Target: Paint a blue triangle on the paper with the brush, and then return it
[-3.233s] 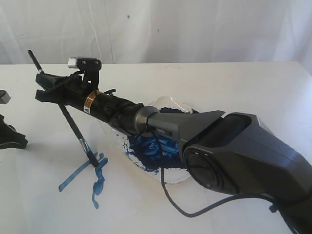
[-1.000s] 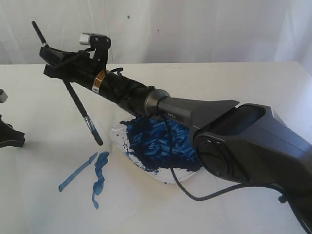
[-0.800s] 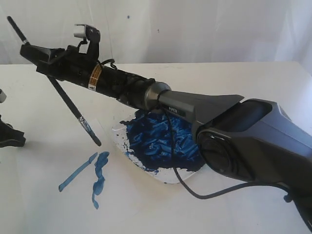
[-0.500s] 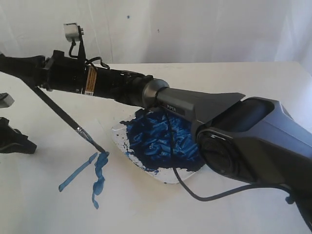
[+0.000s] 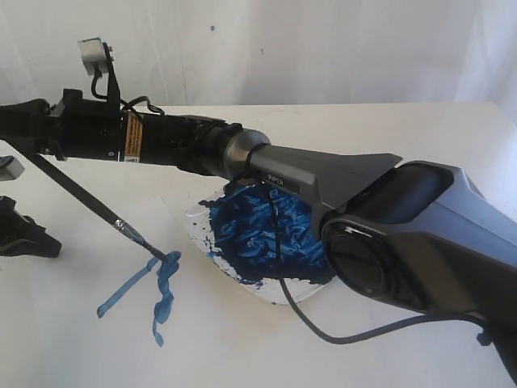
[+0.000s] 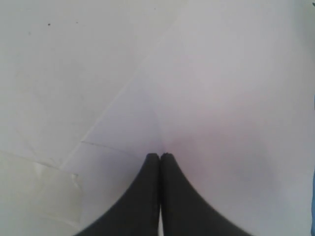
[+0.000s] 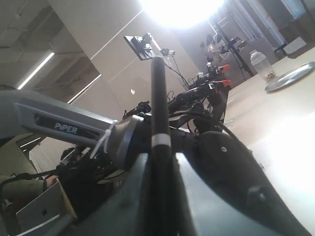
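Note:
My right gripper (image 5: 28, 136) reaches across to the far left and is shut on the black handle of the brush (image 5: 85, 200). The brush slants down to the right, and its blue tip touches the paper (image 5: 65, 339) where two streaky blue strokes meet. Those two strokes, a thin one (image 5: 125, 288) and a thicker wavy one (image 5: 165, 293), are all that shows of the blue triangle. In the right wrist view the brush handle (image 7: 158, 103) stands up between the fingers of the right gripper (image 7: 160, 169). My left gripper (image 6: 160, 156) is shut and empty over the paper (image 6: 221, 98).
A white dish (image 5: 284, 293) smeared with dark blue paint lies right of the strokes, under the right arm's forearm. The left gripper (image 5: 20, 238) rests at the table's left edge. A black cable (image 5: 307, 323) hangs from the right arm over the dish.
The right gripper has swung left and tilted. The brush tip has come down from the air by the dish's left rim onto the paper at the top of the strokes.

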Robot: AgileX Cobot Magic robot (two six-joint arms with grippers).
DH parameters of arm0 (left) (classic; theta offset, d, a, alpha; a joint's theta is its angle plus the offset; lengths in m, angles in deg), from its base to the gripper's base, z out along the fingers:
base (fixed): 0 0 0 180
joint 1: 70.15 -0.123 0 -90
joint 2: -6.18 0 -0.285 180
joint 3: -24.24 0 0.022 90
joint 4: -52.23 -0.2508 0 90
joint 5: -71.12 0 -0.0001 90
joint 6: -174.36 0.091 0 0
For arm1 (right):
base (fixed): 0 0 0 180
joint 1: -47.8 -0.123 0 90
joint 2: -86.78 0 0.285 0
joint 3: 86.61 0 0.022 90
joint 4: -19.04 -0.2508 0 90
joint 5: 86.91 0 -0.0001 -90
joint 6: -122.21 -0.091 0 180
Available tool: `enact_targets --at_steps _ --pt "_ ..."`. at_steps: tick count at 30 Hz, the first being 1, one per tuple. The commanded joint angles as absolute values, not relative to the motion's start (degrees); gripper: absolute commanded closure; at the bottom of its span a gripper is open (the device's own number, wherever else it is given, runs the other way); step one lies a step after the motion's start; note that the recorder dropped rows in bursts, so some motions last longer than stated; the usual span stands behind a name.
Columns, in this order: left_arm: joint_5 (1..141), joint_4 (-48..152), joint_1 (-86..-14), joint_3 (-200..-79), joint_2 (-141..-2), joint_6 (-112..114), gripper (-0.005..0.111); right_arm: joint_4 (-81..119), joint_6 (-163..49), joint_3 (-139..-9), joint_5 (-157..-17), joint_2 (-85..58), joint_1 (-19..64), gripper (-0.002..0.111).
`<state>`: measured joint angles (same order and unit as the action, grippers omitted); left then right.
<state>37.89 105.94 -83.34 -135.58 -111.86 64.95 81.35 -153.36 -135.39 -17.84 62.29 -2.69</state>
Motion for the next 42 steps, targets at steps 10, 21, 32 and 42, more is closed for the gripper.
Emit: enact_targets --at_steps 10,21,32,42 --pt "37.06 106.12 -83.16 -135.27 -111.86 65.12 0.107 96.02 -154.03 -135.53 -16.95 51.04 -2.65 0.108" --pt "37.06 106.12 -83.16 -135.27 -111.86 65.12 0.107 102.29 -156.15 -135.53 -23.35 43.16 -2.77 0.108" --pt "36.94 106.12 -83.16 -135.27 -111.86 65.12 0.107 108.89 -161.42 -135.53 -43.06 38.14 -7.18 0.108" --pt "36.94 106.12 -83.16 -135.27 -111.86 65.12 0.107 88.49 -147.77 -134.06 -51.92 37.04 -10.84 0.108"
